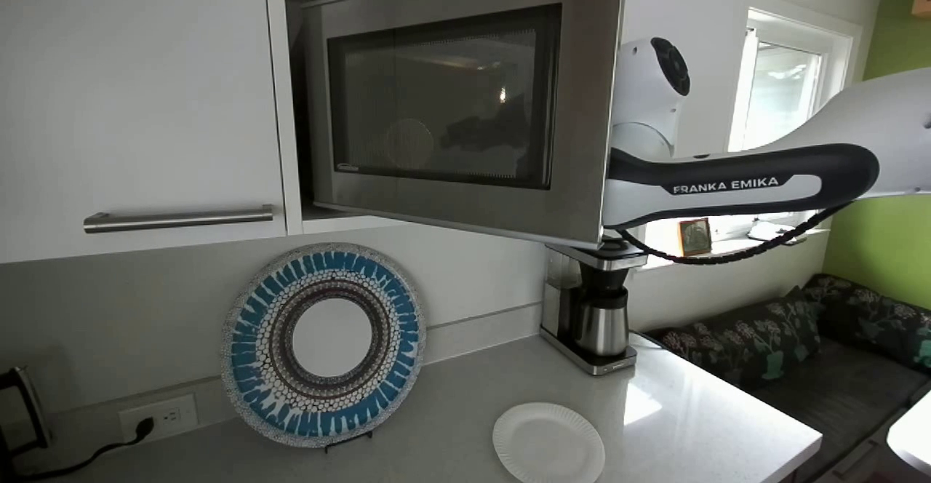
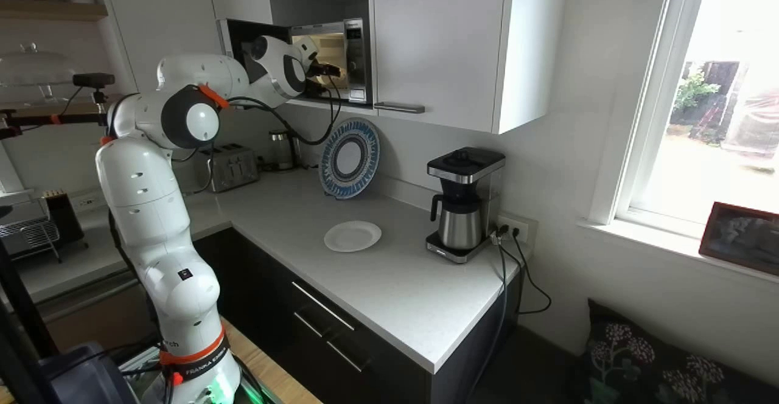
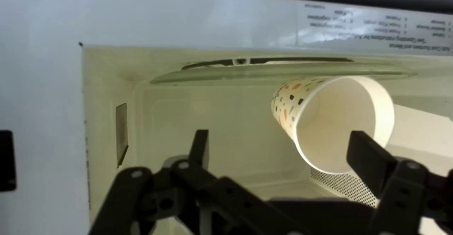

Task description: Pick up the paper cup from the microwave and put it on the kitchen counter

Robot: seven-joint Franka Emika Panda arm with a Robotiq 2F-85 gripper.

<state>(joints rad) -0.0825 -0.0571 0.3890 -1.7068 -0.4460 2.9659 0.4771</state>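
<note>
Kitchen; white countertop [image 2: 395, 294] below. Gripper [image 3: 279, 139] spread wide, nothing held, facing into open microwave [image 2: 356, 63]. Paper cup [image 3: 329, 118] inside, on its side on glass turntable [image 3: 219, 76], off-ctr to gripper. Prob shift sideways 1st, straddle rim, squeeze gently b/c thin wall may crush.

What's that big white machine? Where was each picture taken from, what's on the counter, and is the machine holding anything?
It's a robot arm with a gripper for pinching things at its end. Two pictures look on from outside it. The third is taken from its wrist, peering upside down into the open microwave. In there, a speckled paper cup lies on its side, open end towards us. On the kitchen counter you can see a white plate, a patterned plate propped up, and a coffee maker. The gripper is open, holding nothing.
</note>
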